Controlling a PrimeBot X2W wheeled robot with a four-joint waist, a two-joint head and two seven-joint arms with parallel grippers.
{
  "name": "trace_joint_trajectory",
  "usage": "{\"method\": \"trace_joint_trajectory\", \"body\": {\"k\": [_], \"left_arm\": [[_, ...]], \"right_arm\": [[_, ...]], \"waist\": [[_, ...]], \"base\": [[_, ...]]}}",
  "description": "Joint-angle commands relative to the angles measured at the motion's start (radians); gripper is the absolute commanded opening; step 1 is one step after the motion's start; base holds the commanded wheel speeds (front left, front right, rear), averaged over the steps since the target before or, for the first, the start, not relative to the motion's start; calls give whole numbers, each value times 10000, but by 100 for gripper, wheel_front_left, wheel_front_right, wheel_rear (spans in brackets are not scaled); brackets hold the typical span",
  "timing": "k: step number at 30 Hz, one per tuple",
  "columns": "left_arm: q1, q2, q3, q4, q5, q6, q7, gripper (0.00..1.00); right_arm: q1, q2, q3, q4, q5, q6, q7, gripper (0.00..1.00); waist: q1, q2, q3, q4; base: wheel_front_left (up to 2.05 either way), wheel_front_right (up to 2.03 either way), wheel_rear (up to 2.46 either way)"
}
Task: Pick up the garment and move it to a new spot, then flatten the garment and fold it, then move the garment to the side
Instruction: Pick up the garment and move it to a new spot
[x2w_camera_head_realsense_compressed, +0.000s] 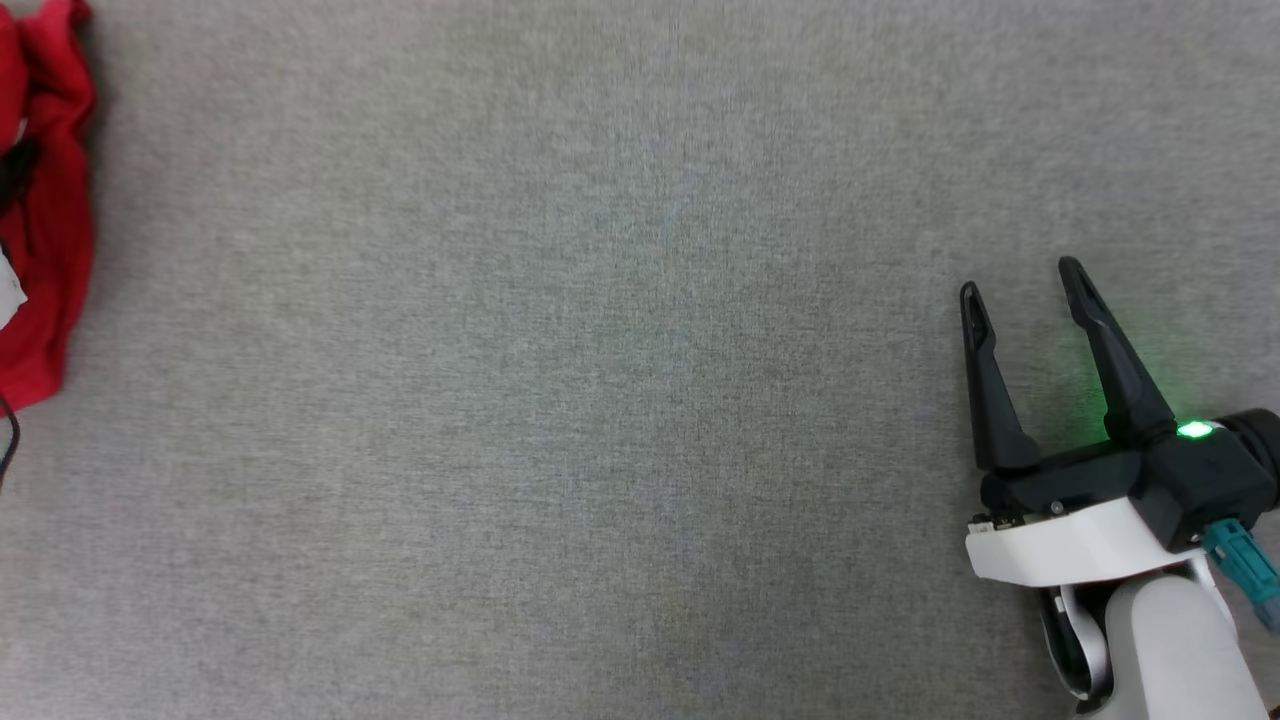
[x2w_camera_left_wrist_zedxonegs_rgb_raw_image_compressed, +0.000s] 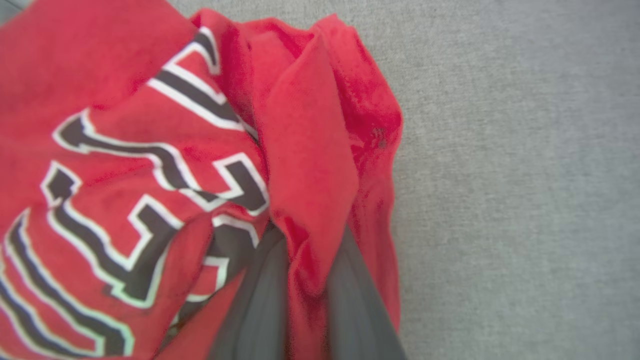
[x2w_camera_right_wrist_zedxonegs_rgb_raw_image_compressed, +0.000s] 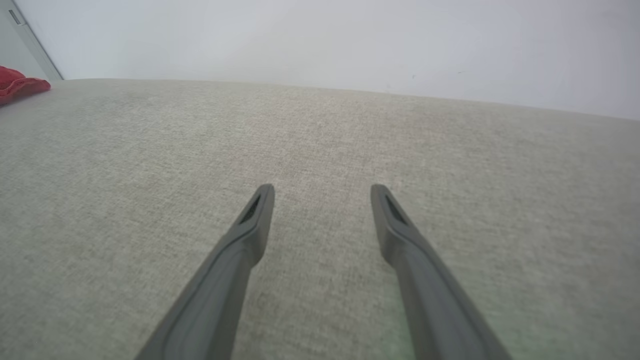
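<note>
The garment (x2w_camera_head_realsense_compressed: 45, 200) is a crumpled red heap at the far left edge of the head view. In the left wrist view the garment (x2w_camera_left_wrist_zedxonegs_rgb_raw_image_compressed: 125, 150) is close up, with black letters outlined in white. My left gripper (x2w_camera_left_wrist_zedxonegs_rgb_raw_image_compressed: 307, 235) is pinched on a raised red fold, with cloth between its two grey fingers (x2w_camera_left_wrist_zedxonegs_rgb_raw_image_compressed: 260, 300) and over their tips. My right gripper (x2w_camera_head_realsense_compressed: 1020, 280) hovers open at the lower right, far from the shirt, with nothing between its fingers. The right wrist view has the right gripper (x2w_camera_right_wrist_zedxonegs_rgb_raw_image_compressed: 322, 192) over bare cloth and the garment (x2w_camera_right_wrist_zedxonegs_rgb_raw_image_compressed: 20, 85) far off at the left.
A grey woven tabletop (x2w_camera_head_realsense_compressed: 600, 400) spreads across the middle and right. A pale wall (x2w_camera_right_wrist_zedxonegs_rgb_raw_image_compressed: 320, 40) rises beyond the table's far edge. A thin dark cable (x2w_camera_head_realsense_compressed: 8, 440) curls at the left edge below the shirt.
</note>
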Motion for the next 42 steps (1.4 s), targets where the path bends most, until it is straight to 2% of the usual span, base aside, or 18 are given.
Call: {"method": "trace_joint_trajectory", "body": {"k": [1,11,14,20,27,32,35,37,38,41,42], "left_arm": [[-216,58,-96,25,111,-17,-359,0],[-278,55,-481,-397,600,-6,-2967,0],[-286,47,-750,-714,1153,18,-3369,0],[-192,-541,-1131,-1845,1725,350,-3746,0],[127,-1529,-1783,-3531,2206,1047,-3605,0],[568,-2624,-2479,-4357,2639,1588,-3758,0],[846,-3523,-2889,-4392,2763,1846,-3949,0],[1082,-4124,-3300,-4159,2881,1848,-4094,0],[1082,-4124,-3300,-4159,2881,1848,-4094,0],[1417,-5049,-3878,-3599,3046,1866,-4348,0],[1525,-5336,-4112,-3334,3158,1853,-4404,13]], "right_arm": [[129,-52,-42,193,94,-15,33,100],[729,-40,-26,684,327,-14,13,100],[946,-40,-35,834,324,-14,13,100],[1218,-40,-17,961,407,-14,12,100],[1413,-37,73,983,632,-12,13,100],[1457,-37,-88,925,739,-12,13,100],[1361,-37,-205,881,818,-14,13,100],[1283,-38,-335,851,885,-12,12,100],[1283,-38,-335,851,885,-12,12,100],[1279,-34,-476,821,1004,-12,12,100],[1290,-34,-508,817,1027,-12,14,100]], "waist": [[0,-1,-486,20],[0,-1,-2687,-34],[0,-1,-3204,-81],[0,-1,-3923,-369],[0,-1,-4309,-1082],[0,-1,-4296,-1669],[0,-1,-4188,-2033],[0,-1,-4103,-2239],[0,-1,-4103,-2239],[0,-1,-3996,-2451],[0,-1,-3959,-2487]], "base": [[0,0,0],[0,0,0],[0,0,0],[0,0,0],[0,0,0],[0,0,0],[0,0,0],[0,0,0],[0,0,0],[0,0,0],[0,0,0]]}}
